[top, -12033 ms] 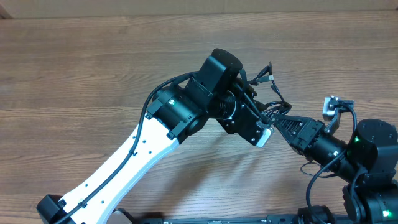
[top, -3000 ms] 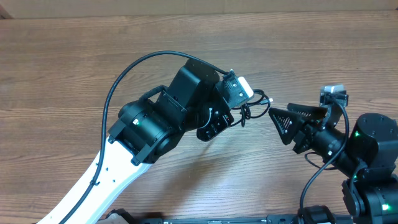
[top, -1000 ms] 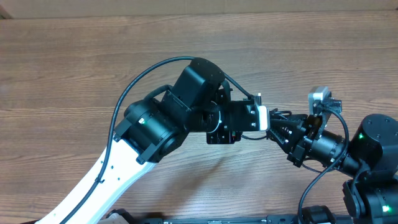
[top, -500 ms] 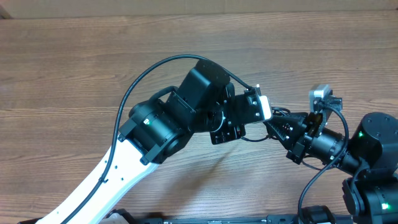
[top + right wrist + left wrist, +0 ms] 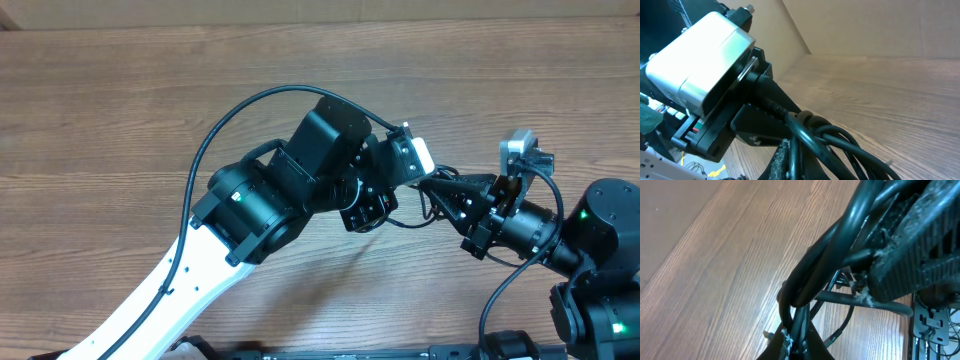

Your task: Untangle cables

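The cables (image 5: 418, 208) hang as a small black knot above the wooden table (image 5: 120, 110), between the two grippers at centre right. My left gripper (image 5: 392, 196) is shut on the strands from the left. From the right, my right gripper (image 5: 434, 186) is shut on the same bundle. In the left wrist view the cables (image 5: 825, 255) run up out of my left gripper (image 5: 799, 342), and a silver-tipped plug (image 5: 769, 336) sticks out beside the jaws. In the right wrist view looped cables (image 5: 840, 137) lie in my right gripper (image 5: 805, 160).
The left arm's white link (image 5: 190, 280) crosses the lower left of the table. Its white wrist camera (image 5: 705, 55) sits very close to my right gripper. The right arm's base (image 5: 600, 290) stands at the lower right. A cardboard wall (image 5: 865, 25) lines the table's far edge.
The left wrist has turned, swinging its white camera up and back. The right gripper has closed on the cables and shifted slightly up and to the left.
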Action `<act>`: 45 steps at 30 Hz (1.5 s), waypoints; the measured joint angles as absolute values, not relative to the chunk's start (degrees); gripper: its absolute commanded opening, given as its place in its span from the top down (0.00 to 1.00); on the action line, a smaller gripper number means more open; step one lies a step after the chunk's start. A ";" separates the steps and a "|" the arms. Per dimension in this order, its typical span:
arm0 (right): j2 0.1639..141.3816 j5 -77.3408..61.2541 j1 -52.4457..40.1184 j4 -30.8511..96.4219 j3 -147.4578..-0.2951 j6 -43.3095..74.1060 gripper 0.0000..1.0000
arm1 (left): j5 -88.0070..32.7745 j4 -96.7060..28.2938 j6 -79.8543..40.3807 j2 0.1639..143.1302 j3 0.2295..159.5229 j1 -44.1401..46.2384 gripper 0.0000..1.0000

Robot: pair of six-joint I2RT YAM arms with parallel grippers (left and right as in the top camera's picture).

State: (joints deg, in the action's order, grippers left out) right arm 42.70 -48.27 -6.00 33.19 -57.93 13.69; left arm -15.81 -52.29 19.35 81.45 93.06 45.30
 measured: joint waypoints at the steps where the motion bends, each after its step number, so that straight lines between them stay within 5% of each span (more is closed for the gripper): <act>1: 42.72 -48.27 -6.00 33.04 -57.93 13.69 0.96 | -15.70 -52.31 19.22 81.45 93.06 45.30 0.96; 13: 42.72 -48.64 -6.00 32.14 -57.80 13.69 0.94 | -14.04 -53.65 16.19 81.45 93.17 44.80 0.96; 15: 42.72 -48.90 -6.00 32.18 -57.80 13.96 0.83 | -13.50 -53.76 15.73 81.45 93.17 44.34 0.96; 19: 42.35 -49.84 -6.00 32.82 -57.80 14.13 0.43 | -11.05 -54.04 15.11 81.58 93.17 42.96 0.96; 21: 42.26 -50.22 -6.00 33.23 -57.80 13.82 0.35 | -10.37 -54.02 15.14 81.58 93.17 42.74 0.96; 45: 42.26 -34.00 -6.00 35.55 -57.80 22.04 0.31 | -15.68 -58.54 48.29 81.58 93.17 42.70 0.96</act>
State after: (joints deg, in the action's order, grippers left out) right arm 42.26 -34.00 -6.00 35.55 -57.80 22.04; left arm -15.68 -58.54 48.29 81.58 93.17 42.70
